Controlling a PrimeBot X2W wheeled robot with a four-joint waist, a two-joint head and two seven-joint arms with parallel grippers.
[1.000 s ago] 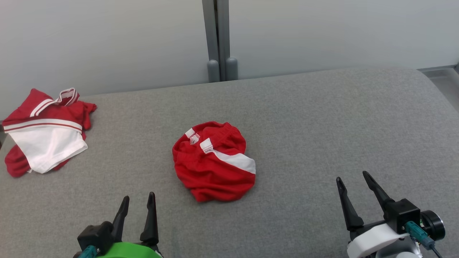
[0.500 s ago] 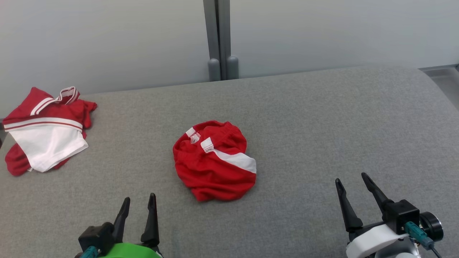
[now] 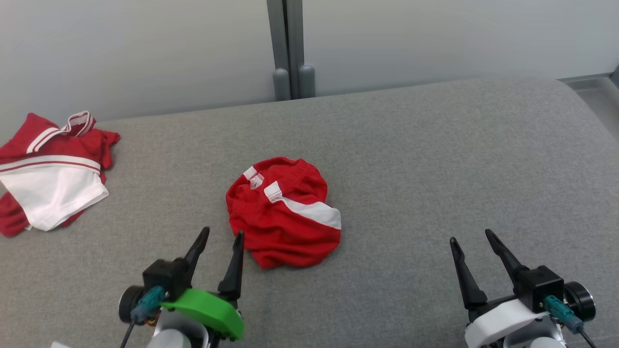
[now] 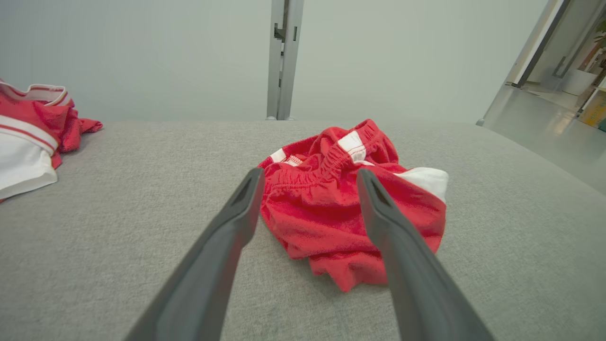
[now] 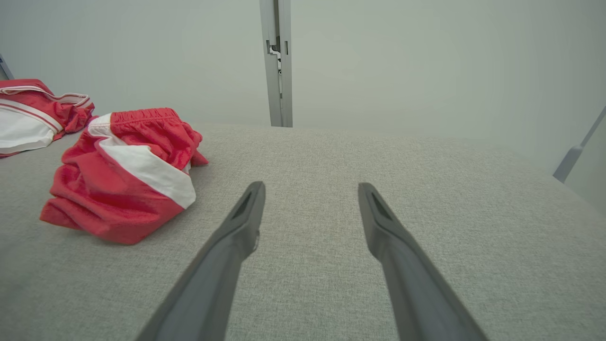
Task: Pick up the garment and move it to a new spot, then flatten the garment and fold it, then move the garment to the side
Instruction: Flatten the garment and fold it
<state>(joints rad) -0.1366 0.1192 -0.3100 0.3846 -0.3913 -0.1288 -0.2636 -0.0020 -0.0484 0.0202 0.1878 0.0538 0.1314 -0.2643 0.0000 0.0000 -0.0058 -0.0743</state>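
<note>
Head cam: high, looking forward and down on the crumpled red garment (image 3: 283, 212), which sits mid-frame with the wall post (image 3: 285, 48) behind it. Left wrist cam: low and close, garment dead ahead. Right wrist cam: low, farther off to the garment's right, facing the wall. All three share the garment, the post and the red-and-white garment (image 3: 48, 179) off to its left.
</note>
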